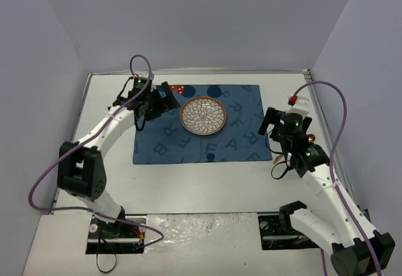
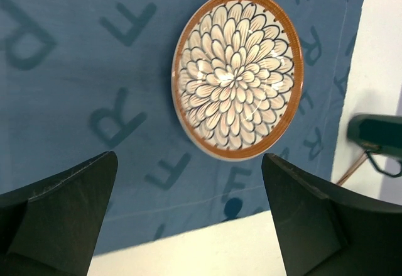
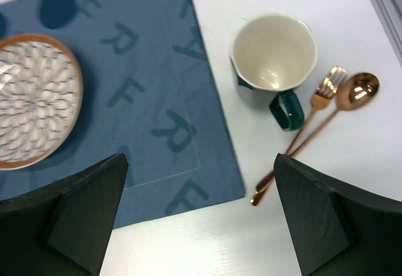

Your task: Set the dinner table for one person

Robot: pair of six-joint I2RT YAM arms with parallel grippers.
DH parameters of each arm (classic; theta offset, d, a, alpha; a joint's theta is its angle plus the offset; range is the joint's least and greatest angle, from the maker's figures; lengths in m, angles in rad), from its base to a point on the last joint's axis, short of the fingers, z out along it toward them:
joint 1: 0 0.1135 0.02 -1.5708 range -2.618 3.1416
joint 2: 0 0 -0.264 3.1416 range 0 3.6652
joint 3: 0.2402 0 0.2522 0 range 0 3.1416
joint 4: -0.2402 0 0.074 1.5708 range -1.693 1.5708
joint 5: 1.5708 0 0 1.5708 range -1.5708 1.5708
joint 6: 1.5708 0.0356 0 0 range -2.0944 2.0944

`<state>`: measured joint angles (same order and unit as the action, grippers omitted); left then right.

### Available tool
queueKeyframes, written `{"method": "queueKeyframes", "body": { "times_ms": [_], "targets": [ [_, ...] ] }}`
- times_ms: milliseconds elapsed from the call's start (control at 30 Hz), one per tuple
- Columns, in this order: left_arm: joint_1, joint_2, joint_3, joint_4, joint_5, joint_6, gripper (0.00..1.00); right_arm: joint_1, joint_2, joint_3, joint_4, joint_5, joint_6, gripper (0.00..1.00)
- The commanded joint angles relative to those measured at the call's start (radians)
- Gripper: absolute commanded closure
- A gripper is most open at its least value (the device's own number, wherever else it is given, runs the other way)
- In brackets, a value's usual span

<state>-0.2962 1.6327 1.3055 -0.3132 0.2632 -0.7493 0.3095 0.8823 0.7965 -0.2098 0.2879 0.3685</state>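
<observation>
Lying under everything is the dinner table (image 1: 207, 185), a plain white matte top that fills the floor of the walled cell. The two arm bases are bolted at its 6 o'clock edge.

A dark blue placemat (image 1: 188, 147) printed with letters lies flat on the table, a little toward 12 o'clock of the middle. On the cloth sits a round plate (image 1: 203, 115) with an orange-brown rim and a petal pattern, slightly toward 12 o'clock of the mat's centre.

The left gripper (image 2: 190, 160) hangs at the plate's 9 o'clock over the cloth. Its jaws are spread wide with nothing between them, and the plate lies beyond the fingertips, untouched.

The right gripper (image 3: 201, 163) hovers at the mat's 3 o'clock edge, jaws equally wide and empty.

In the right wrist view, a mug (image 3: 273, 53), white inside and dark green outside, stands upright on bare table off the mat's edge, its handle turned toward 5 o'clock. Just beside that handle lie a copper-coloured fork (image 3: 314, 109) and spoon (image 3: 358, 90), side by side, heads at 1 o'clock and handles running to 7 o'clock.

At the mat's 11 o'clock corner there is a small red spotted patch (image 1: 178, 88). It may be print or a separate object, but it is too small to tell.
</observation>
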Motion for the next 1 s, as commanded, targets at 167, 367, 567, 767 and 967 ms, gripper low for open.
{"method": "queueKeyframes", "body": {
  "times_ms": [167, 367, 567, 767, 967],
  "targets": [
    [0.046, -0.326, -0.045, -0.324, -0.049, 0.333, 0.03, -0.127, 0.232, 0.036, 0.072, 0.062, -0.072, 0.07],
    [0.082, -0.456, -0.163, -0.298, -0.120, 0.412, 0.03, -0.235, 0.247, 0.008, 0.116, -0.030, -0.158, 0.09],
    [0.086, -0.506, -0.226, -0.265, -0.138, 0.422, 0.03, -0.359, 0.352, 0.000, 0.189, -0.171, -0.184, 0.09],
    [0.086, -0.520, -0.251, -0.268, -0.159, 0.422, 0.03, -0.402, 0.438, 0.011, 0.254, -0.258, -0.209, 0.09],
    [0.086, -0.527, -0.255, -0.270, -0.165, 0.419, 0.03, -0.406, 0.493, 0.027, 0.278, -0.262, -0.230, 0.16]
  ]
}}
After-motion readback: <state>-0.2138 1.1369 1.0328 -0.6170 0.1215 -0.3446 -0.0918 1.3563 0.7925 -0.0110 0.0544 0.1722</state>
